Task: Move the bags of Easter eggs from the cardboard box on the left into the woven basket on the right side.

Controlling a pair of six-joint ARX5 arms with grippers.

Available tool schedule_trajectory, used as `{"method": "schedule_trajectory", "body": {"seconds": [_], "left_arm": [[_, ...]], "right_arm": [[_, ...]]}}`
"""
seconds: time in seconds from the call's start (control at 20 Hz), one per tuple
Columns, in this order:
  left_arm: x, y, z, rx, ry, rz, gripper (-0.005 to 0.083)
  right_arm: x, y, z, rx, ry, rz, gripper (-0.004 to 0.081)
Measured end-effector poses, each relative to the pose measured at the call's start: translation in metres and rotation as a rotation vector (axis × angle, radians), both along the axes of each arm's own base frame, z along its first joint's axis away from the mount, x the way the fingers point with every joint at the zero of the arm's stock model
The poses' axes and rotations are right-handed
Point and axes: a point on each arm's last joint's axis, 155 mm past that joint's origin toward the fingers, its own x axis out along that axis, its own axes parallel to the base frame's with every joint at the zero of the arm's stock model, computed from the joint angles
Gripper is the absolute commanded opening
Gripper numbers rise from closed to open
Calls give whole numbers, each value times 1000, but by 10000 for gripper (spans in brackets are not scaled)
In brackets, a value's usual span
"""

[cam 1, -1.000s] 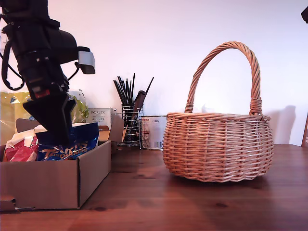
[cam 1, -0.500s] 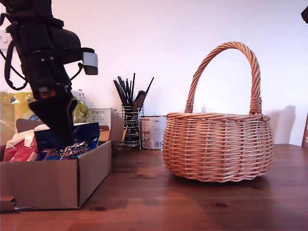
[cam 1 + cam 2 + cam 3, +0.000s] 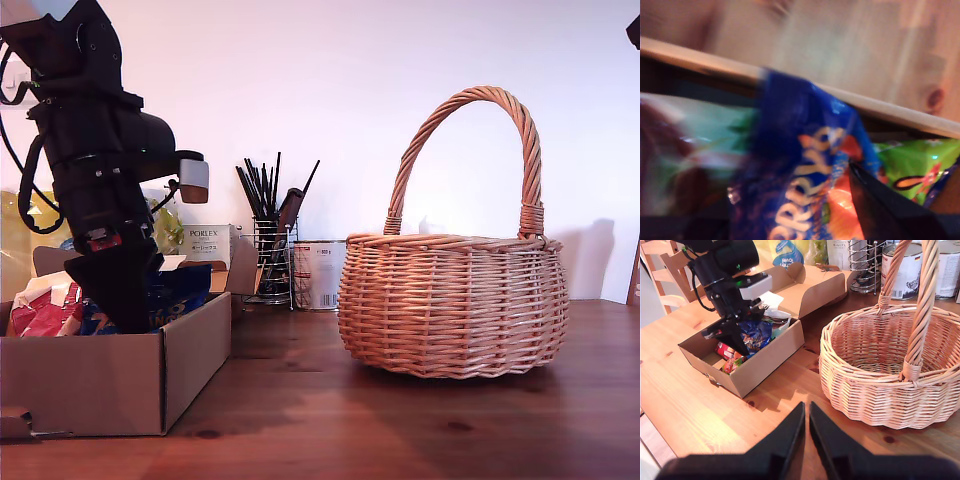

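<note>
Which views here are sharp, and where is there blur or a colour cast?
First wrist view: smeared and dim, the blue bag only roughly legible. Exterior view: sharp but pinkish, the woven basket casting a soft shadow on the wall. Second wrist view: clear and warm-lit, the cardboard box crisp.

Behind, against a plain pale wall (image 3: 330,80): small wire holder (image 3: 272,262) of black sticks (image 3: 262,185), upright and fanned. Just beside it toward the exterior view's right, 1 metal tin (image 3: 320,273) with a white label and barcode; a second tin (image 3: 949,267) seen in the second wrist view. White carton (image 3: 205,242) marked PORLEX toward the exterior view's left of the holder. Yellow plastic pack (image 3: 20,235) at the exterior view's far left. Underneath, warm brown wooden table (image 3: 400,420) with dark knots. Pale wooden chair (image 3: 665,270) past the table edge.
</note>
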Motion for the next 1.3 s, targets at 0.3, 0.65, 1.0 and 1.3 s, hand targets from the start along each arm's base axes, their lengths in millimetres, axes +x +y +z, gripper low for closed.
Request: {"method": "schedule_trajectory", "body": {"seconds": [0.3,0.65,1.0,1.3], "left_arm": [[-2,0,-1,1,13,3,125],[-10,1,-1,8,61,4,-23],[4,-4,52,19,70,22,-23],[26,-14,104,-31,13,128,-23]], "right_arm": [[0,0,0,0,0,0,-12],[0,0,0,0,0,0,-12],[0,0,0,0,0,0,-12],[0,0,0,0,0,0,-12]]}}
